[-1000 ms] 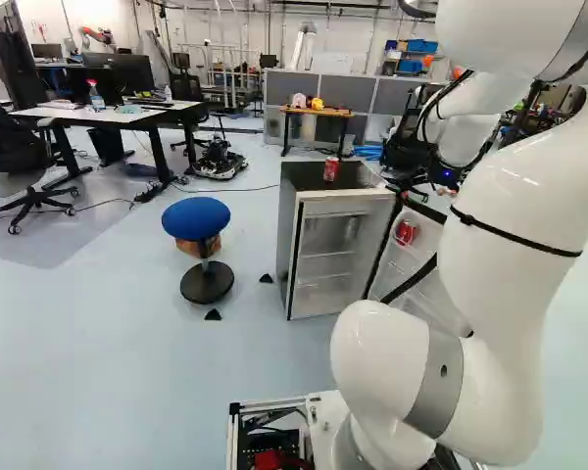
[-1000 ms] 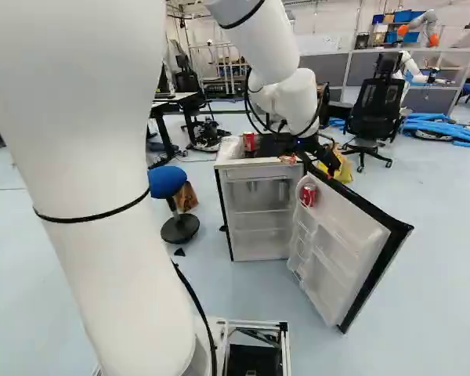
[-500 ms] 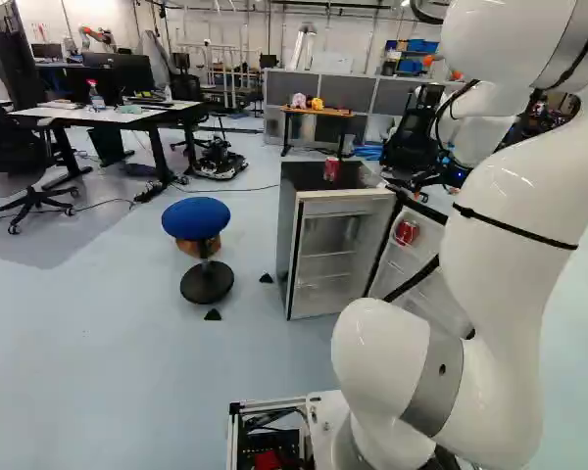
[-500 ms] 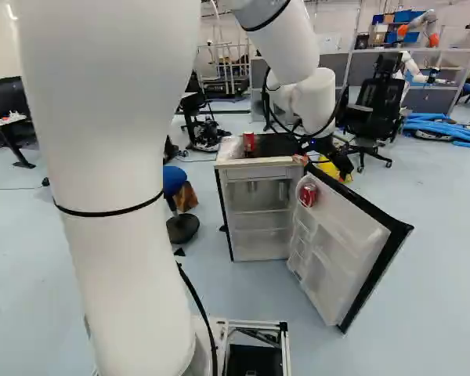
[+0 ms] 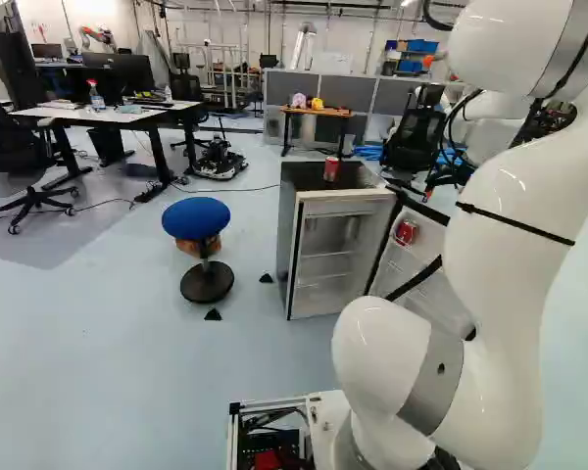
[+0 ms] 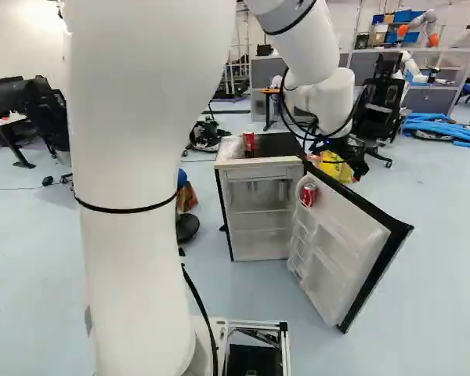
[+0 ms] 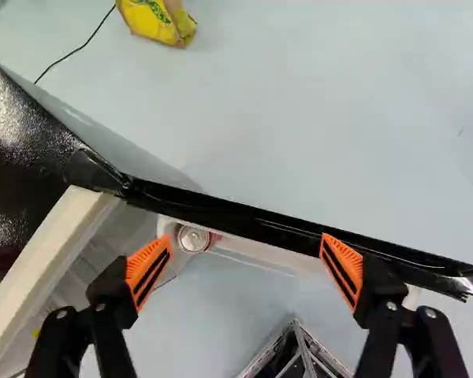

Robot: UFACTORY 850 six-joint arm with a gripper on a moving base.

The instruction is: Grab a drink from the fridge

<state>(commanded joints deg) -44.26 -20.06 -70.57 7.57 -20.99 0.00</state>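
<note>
Jaws spread wide, arm (image 6: 325,98) shifted right

Floor (image 5: 127,343) has got the fridge (image 5: 345,208), a blue stool (image 5: 197,217) and a yellow bag (image 7: 154,20) on it. Red can (image 6: 248,142) on the fridge top (image 6: 279,144), second can (image 6: 308,195) in the door (image 6: 352,235).

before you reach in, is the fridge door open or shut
Open: the door swings out from the fridge, showing its inner shelves.

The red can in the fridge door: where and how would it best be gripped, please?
I would take the red can by its upper sides, from above: it stands upright in the open fridge door, its round lid facing up.
</note>
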